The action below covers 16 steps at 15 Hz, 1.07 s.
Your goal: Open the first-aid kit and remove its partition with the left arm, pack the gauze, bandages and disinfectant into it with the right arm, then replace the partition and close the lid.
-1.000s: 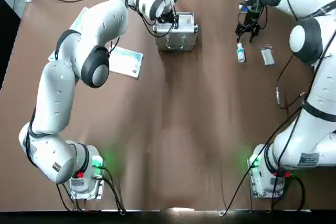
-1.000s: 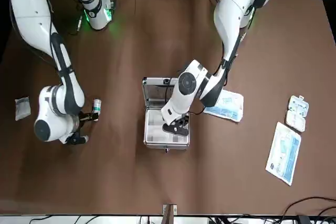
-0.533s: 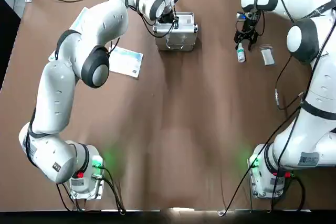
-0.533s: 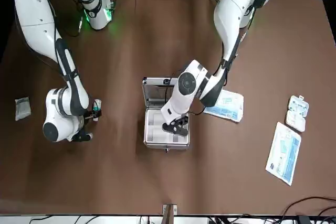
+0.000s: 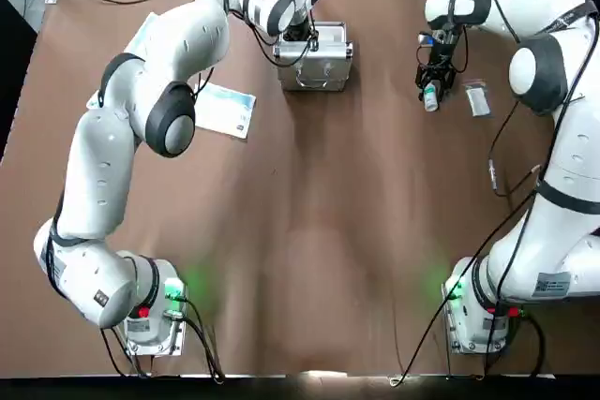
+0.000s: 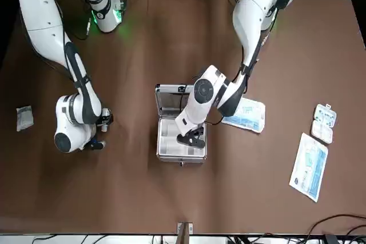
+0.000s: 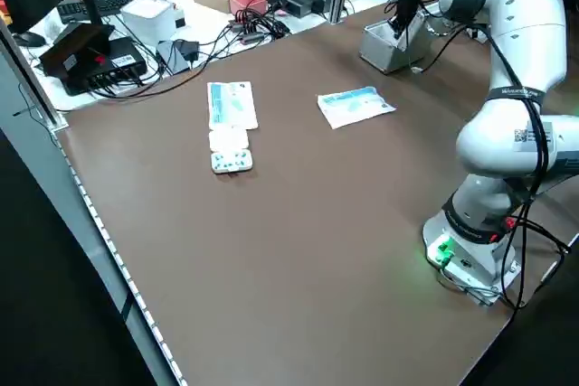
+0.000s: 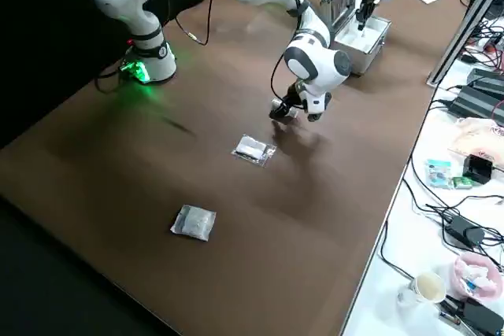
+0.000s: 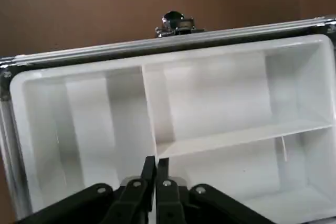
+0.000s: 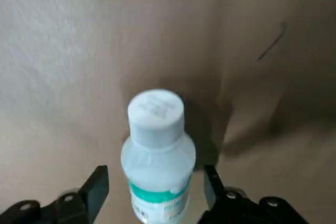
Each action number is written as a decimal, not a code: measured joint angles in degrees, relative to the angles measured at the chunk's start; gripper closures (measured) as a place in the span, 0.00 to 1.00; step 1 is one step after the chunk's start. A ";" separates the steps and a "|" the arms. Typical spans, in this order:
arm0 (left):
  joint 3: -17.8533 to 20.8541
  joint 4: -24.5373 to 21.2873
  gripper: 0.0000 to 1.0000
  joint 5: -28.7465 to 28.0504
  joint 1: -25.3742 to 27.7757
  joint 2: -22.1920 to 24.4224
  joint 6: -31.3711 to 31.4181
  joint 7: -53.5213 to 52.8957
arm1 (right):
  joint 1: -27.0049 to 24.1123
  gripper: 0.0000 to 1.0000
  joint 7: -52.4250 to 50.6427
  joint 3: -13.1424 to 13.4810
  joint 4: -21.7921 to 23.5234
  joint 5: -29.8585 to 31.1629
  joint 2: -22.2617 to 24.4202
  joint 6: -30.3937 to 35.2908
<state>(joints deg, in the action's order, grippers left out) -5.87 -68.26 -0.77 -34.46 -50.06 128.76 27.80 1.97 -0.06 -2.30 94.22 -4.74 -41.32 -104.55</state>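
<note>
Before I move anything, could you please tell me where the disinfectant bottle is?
In the right wrist view, the disinfectant bottle stands on the table between the right gripper's open fingers, at the robot's right of the first-aid kit.

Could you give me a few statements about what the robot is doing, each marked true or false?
1. The right pincer is open around a small white bottle with a green-banded label. True.
2. The silver metal case's lid is closed. False: the case stands open.
3. The white divided tray is inside the case. True.
4. The left pincer is gripping a blue-white packet. False: its fingers are together above the tray, holding nothing.
5. A clear packet lies on the brown table. True.
</note>
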 joint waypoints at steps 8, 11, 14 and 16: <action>0.02 0.20 0.96 0.00 0.02 0.20 -0.04 0.26 | 0.04 0.55 0.87 0.29 -0.01 -0.07 0.01 2.20; 0.01 0.46 0.96 0.00 0.05 0.59 -0.74 0.34 | 0.05 0.55 1.25 0.29 -0.01 -0.09 0.01 2.22; -0.04 0.75 0.96 0.06 0.15 1.46 -1.41 0.47 | 0.05 0.55 1.57 0.33 -0.31 -0.09 0.01 2.02; -0.39 0.83 0.96 0.12 0.18 3.10 -2.47 0.48 | 0.10 0.55 1.72 0.30 -1.16 -0.11 0.03 1.92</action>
<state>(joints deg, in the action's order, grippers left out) -6.26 -67.43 -0.65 -34.28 -46.96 126.29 28.29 2.07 1.65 -2.01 93.05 -4.85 -41.28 -102.63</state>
